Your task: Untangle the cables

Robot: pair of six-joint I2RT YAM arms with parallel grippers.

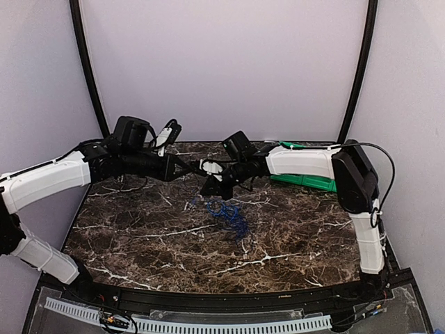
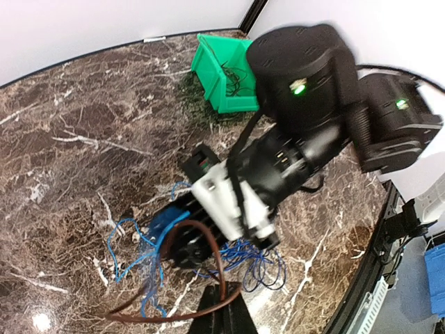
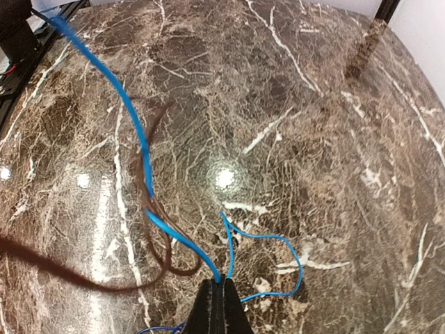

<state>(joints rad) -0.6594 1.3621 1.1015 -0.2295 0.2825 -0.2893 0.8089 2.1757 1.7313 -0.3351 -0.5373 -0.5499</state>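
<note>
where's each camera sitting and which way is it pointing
Top external: above and behind the bases, looking down at the table; both arms show, left hand and right hand near the cables.
Left wrist: on the left arm, facing the right hand and green bin; own fingertips at the bottom.
Right wrist: on the right arm, facing down at the marble; own fingertips pinch a blue cable.
Shared: both wrist views show a brown wire.

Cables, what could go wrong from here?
The right gripper pinches a taut blue wire; pulling harder may tighten the clump. The brown wire at the left gripper crosses the blue one and could snag. The grippers sit close and might collide.
</note>
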